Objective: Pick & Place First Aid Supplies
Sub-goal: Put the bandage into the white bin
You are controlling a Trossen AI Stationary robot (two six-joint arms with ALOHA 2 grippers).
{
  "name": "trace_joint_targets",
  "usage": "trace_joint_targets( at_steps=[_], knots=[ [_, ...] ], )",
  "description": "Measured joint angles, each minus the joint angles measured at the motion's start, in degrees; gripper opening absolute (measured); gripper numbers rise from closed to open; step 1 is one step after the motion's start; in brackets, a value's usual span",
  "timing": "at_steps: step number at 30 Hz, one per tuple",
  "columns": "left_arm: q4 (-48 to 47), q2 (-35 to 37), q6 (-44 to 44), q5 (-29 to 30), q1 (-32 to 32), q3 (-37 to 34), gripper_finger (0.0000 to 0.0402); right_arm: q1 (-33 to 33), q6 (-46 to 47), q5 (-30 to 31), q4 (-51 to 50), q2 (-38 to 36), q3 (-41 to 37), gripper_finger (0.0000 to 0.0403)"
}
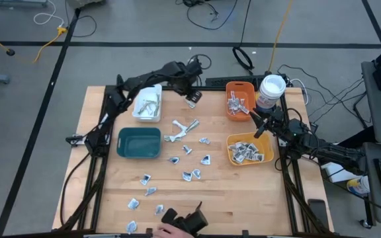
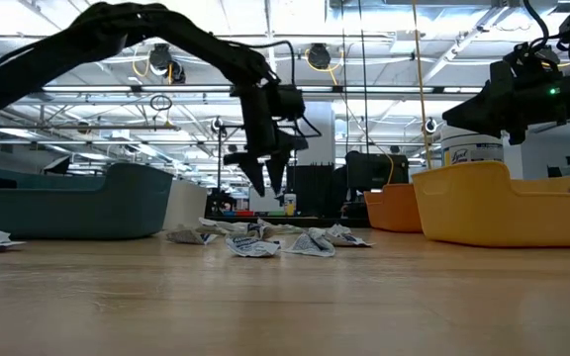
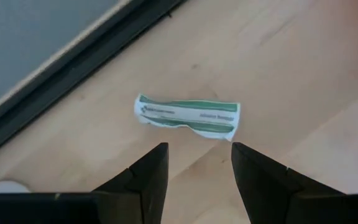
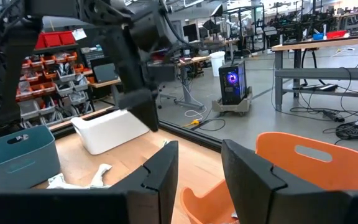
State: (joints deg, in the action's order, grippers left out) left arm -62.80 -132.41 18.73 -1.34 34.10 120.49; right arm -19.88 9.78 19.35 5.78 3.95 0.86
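Packets fill yellow bin; both hands hang part-open, gripping nothing.

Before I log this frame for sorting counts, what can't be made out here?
- Teal bin contents: low view, its wall hides them.
- Packets in the yellow bin: high view, too small to count.
- Print on the green-striped packet: left wrist view, too small.
- Round tub label: low view, cut off by the right arm.

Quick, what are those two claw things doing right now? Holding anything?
Left end effector: open, holding nothing, above a green-striped wrapped strip on the table.
Right end effector: open, holding nothing, by the orange bin.
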Motion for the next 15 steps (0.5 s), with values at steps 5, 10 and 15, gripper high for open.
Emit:
trace_joint_targets(
  at_steps=[5,10,15],
  knots=[
    [0.7,-2.7,5.9,0.9,-0.7,0.0,0.0182,0.0,0.0,0.0,0.0,0.0,0.0,0.0121],
    [0.3,-5.7,14.2,1.3,-1.4,0.0,0.0182,0.0,0.0,0.0,0.0,0.0,0.0,0.0118],
    [2.3,-6.5,16.0,1.4,-2.4,-0.1,0.0182,0.0,0.0,0.0,0.0,0.0,0.0,0.0118]
  ],
)
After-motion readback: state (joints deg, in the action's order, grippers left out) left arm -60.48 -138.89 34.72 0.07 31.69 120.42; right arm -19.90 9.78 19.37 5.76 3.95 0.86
